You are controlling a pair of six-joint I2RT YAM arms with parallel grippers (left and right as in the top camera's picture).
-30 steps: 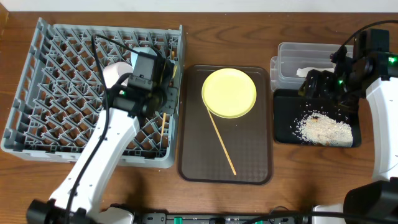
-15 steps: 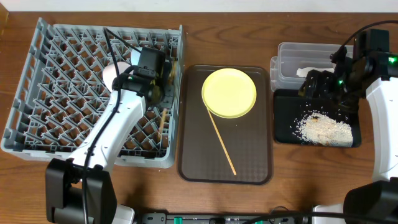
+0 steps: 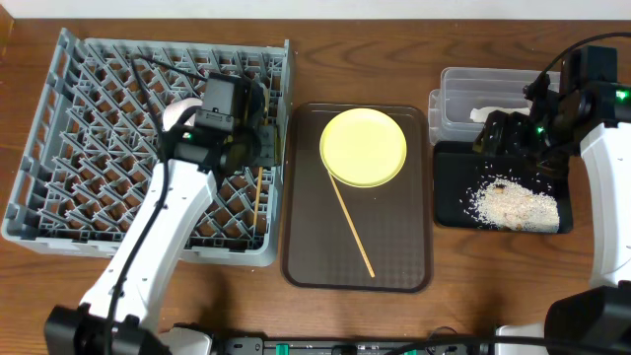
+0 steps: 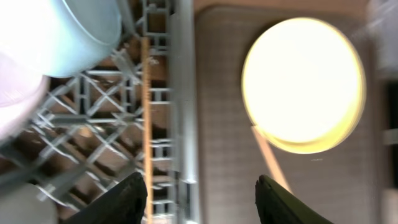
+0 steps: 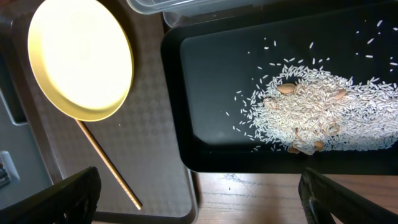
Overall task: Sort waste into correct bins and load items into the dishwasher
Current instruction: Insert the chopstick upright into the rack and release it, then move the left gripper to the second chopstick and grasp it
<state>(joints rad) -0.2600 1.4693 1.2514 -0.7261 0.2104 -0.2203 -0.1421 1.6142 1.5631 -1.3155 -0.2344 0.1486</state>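
The grey dishwasher rack point(image 3: 89, 148) fills the left of the table. My left gripper point(image 3: 254, 143) point(image 4: 202, 202) hangs open over its right edge, with nothing between the fingers. One wooden chopstick point(image 3: 258, 197) point(image 4: 147, 124) lies in the rack just below it, beside a light blue bowl point(image 4: 87, 25). The yellow plate point(image 3: 363, 146) point(image 5: 81, 56) and a second chopstick point(image 3: 351, 227) point(image 5: 109, 165) rest on the brown serving tray point(image 3: 394, 266). My right gripper point(image 3: 498, 133) point(image 5: 205, 199) is wide open above the black tray point(image 3: 449, 187) point(image 5: 205, 93), which holds rice scraps point(image 3: 513, 205) point(image 5: 323, 112).
The clear tub point(image 3: 463, 84) stands behind the black tray with a white napkin point(image 3: 490, 113) in it. A pale rounded dish point(image 4: 15, 81) sits blurred at the left of the left wrist view. Bare wood shows along the front edge.
My left gripper has opened and let go of the chopstick, which now lies straight in the rack's right side. The left arm shifted a little. The right arm has not moved.
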